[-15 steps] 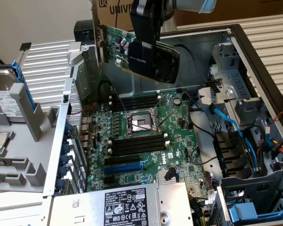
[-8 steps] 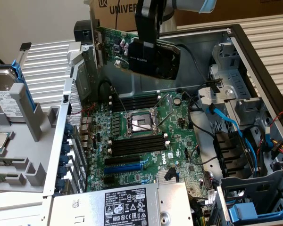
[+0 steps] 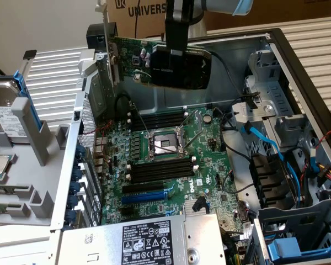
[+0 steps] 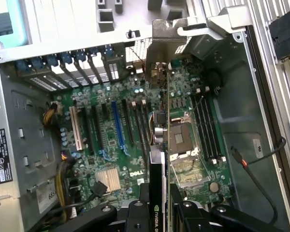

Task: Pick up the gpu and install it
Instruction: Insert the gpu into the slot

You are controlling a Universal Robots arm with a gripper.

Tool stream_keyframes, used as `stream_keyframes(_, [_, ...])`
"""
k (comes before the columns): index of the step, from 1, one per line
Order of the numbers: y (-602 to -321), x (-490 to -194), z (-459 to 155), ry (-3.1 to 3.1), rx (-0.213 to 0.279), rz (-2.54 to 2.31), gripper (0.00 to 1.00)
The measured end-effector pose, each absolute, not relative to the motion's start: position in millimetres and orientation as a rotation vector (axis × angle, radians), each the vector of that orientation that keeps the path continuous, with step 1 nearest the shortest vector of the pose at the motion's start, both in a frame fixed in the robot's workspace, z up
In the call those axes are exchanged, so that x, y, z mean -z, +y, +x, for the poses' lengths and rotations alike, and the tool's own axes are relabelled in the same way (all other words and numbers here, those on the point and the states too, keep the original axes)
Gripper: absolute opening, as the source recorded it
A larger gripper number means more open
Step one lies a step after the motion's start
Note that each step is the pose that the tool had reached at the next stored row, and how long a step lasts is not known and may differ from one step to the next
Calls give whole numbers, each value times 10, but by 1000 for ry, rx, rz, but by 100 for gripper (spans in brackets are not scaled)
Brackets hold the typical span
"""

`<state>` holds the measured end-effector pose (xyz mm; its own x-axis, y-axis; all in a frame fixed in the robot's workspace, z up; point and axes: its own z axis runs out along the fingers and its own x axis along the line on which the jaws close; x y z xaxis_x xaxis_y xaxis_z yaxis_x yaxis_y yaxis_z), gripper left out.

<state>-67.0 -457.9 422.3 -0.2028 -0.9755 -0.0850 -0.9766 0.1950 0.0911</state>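
my jaws: clamped on the gpu (image 3: 149, 58), mid-length, at its black shroud | gpu: I hold it in the air above the motherboard (image 3: 171, 165), touching nothing | long axis: parallel to the blue slot (image 3: 146, 196), bracket toward the exterior view's left | slot: below, well apart

Green gpu (image 3: 154, 62) with black shroud (image 3: 192, 72), green motherboard (image 3: 209, 165), blue slot (image 3: 146, 196), grey ribbed panel (image 3: 60, 74)

gpu (image 3: 188, 72): glossy black plastic shroud, bare metal bracket. case (image 3: 237, 47): matt grey sheet metal.
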Motion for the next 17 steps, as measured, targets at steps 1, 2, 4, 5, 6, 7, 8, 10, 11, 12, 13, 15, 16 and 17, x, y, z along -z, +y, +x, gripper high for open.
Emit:
stream_keyframes(1, [-4579, -4223, -670, 2405, -192, -1996, 26])
stream_keyframes(2, [-4579, -4222, -671, 2386, -187, -2013, 26])
stream_keyframes(4, [-4580, -4222, -671, 2349, -173, -2045, 26])
stream_keyframes(5, [-4580, -4221, -671, 2331, -166, -2059, 26])
stream_keyframes(6, [-4580, -4220, -670, 2311, -159, -2074, 26])
stream_keyframes(7, [-4579, -4218, -670, 2296, -152, -2085, 26])
stream_keyframes(8, [-4579, -4215, -670, 2280, -147, -2098, 26])
stream_keyframes(10, [-4579, -4205, -669, 2253, -141, -2124, 26])
stream_keyframes(11, [-4579, -4197, -670, 2240, -139, -2136, 26])
stream_keyframes(12, [-4579, -4188, -672, 2228, -137, -2146, 26])
stream_keyframes(13, [-4580, -4179, -673, 2217, -135, -2156, 26])
stream_keyframes(15, [-4580, -4159, -682, 2201, -131, -2170, 26])
stream_keyframes(16, [-4580, -4148, -690, 2195, -130, -2174, 26])
stream_keyframes(17, [-4580, -4136, -704, 2192, -128, -2176, 26])
